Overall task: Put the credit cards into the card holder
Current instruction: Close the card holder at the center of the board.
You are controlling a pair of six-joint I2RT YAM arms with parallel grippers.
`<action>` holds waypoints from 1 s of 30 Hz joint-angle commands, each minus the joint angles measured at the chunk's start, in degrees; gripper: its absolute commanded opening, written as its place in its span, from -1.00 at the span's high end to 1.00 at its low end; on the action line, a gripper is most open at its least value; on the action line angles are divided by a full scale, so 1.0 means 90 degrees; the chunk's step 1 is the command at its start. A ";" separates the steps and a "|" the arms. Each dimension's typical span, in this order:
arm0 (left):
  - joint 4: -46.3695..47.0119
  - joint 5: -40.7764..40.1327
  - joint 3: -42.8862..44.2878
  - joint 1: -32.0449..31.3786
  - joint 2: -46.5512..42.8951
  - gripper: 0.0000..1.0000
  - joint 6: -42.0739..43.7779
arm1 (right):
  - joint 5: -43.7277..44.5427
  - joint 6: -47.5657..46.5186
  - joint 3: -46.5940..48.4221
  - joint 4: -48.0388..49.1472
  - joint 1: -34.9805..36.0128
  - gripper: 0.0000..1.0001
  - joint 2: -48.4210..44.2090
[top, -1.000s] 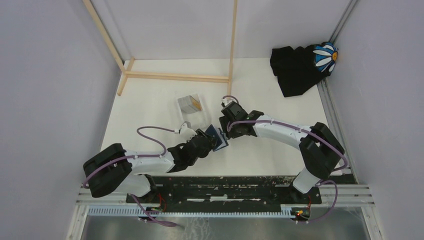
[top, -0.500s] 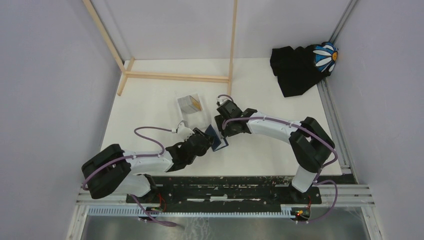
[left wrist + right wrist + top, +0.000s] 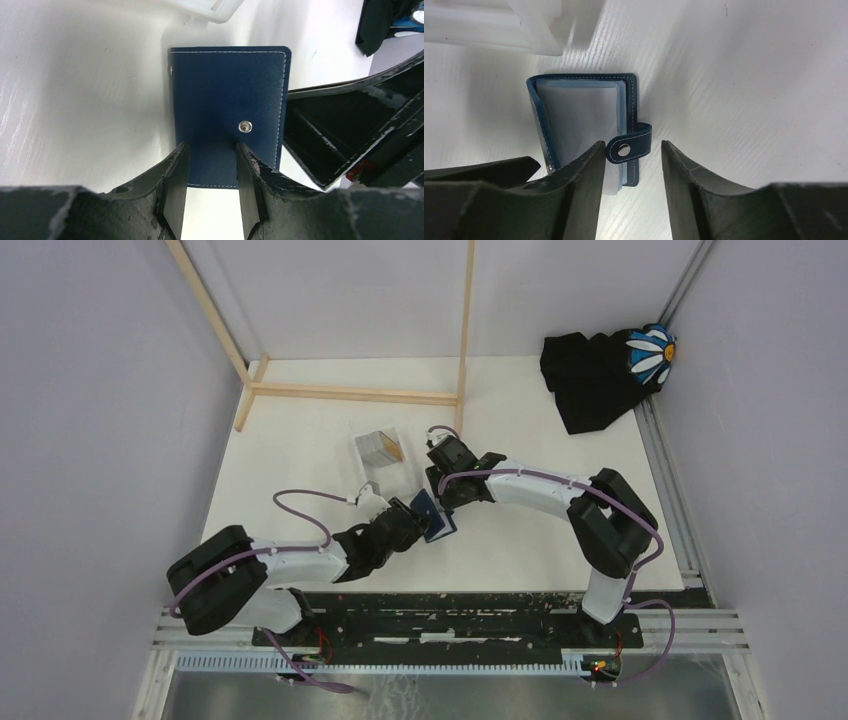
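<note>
The card holder (image 3: 433, 516) is a navy wallet lying partly open at mid-table between both grippers. In the left wrist view its outer cover (image 3: 227, 95), with a round snap, faces the camera; my left gripper (image 3: 210, 150) is open, fingertips against that cover and nothing between them. In the right wrist view the grey pockets (image 3: 579, 115) show, and the strap tab with its snap (image 3: 626, 147) lies between the open jaws of my right gripper (image 3: 629, 150). The credit cards (image 3: 382, 447), silvery and orange, sit in a clear box behind the wallet.
The clear plastic box (image 3: 378, 452) stands just beyond the wallet, and its edge shows in both wrist views (image 3: 210, 7) (image 3: 499, 25). A wooden frame (image 3: 350, 392) crosses the back. A black cloth with a daisy print (image 3: 600, 370) lies at the back right.
My right gripper has moved left and farther back, closing in over the wallet's strap side. The left gripper and the wallet have hardly moved.
</note>
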 commanded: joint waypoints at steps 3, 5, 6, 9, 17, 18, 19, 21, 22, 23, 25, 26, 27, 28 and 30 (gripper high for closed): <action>0.0163 0.0138 0.0175 0.0019 0.0175 0.08 0.0377 | 0.0191 -0.0168 0.0241 0.0022 0.0001 0.16 0.0013; 0.0163 0.0165 0.0213 0.0022 0.0218 0.09 0.0373 | 0.0198 -0.0188 0.0232 0.0007 -0.0007 0.24 -0.0005; 0.0163 0.0165 0.0232 0.0020 0.0237 0.09 0.0384 | 0.0201 -0.0199 0.0218 0.0000 -0.0006 0.27 -0.0016; 0.0163 0.0179 0.0262 0.0025 0.0270 0.09 0.0391 | 0.0218 -0.0222 0.0182 -0.0001 -0.0023 0.33 -0.0077; 0.0119 0.0267 0.0411 0.0019 0.0445 0.10 0.0411 | 0.0265 -0.0241 0.0052 0.0032 -0.0064 0.48 -0.0279; 0.0103 0.0268 0.0437 0.0025 0.0462 0.10 0.0411 | 0.0267 -0.0247 0.0047 0.0031 -0.0073 0.49 -0.0300; 0.0070 0.0275 0.0458 0.0019 0.0475 0.10 0.0417 | 0.0269 -0.0256 0.0047 0.0028 -0.0074 0.50 -0.0320; 0.0006 0.0283 0.0494 0.0019 0.0518 0.11 0.0413 | 0.0296 -0.0254 0.0022 0.0030 -0.0069 0.51 -0.0375; -0.0019 0.0287 0.0512 0.0020 0.0534 0.11 0.0412 | 0.0298 -0.0255 0.0017 0.0030 -0.0082 0.51 -0.0392; -0.0061 0.0288 0.0531 0.0020 0.0542 0.11 0.0404 | 0.0299 -0.0257 0.0007 0.0023 -0.0088 0.51 -0.0413; -0.0137 0.0277 0.0574 0.0023 0.0579 0.11 0.0377 | 0.0294 -0.0259 0.0003 0.0024 -0.0093 0.51 -0.0434; -0.0174 0.0278 0.0598 0.0022 0.0599 0.11 0.0373 | 0.0276 -0.0255 -0.0005 0.0026 -0.0096 0.51 -0.0445; -0.0216 0.0278 0.0627 0.0019 0.0617 0.11 0.0367 | 0.0265 -0.0259 -0.0007 0.0022 -0.0102 0.51 -0.0443; -0.0253 0.0278 0.0655 0.0017 0.0636 0.12 0.0358 | 0.0256 -0.0266 -0.0011 0.0025 -0.0102 0.52 -0.0447; -0.0319 0.0269 0.0712 0.0020 0.0677 0.12 0.0353 | 0.0233 -0.0277 -0.0009 0.0014 -0.0106 0.54 -0.0429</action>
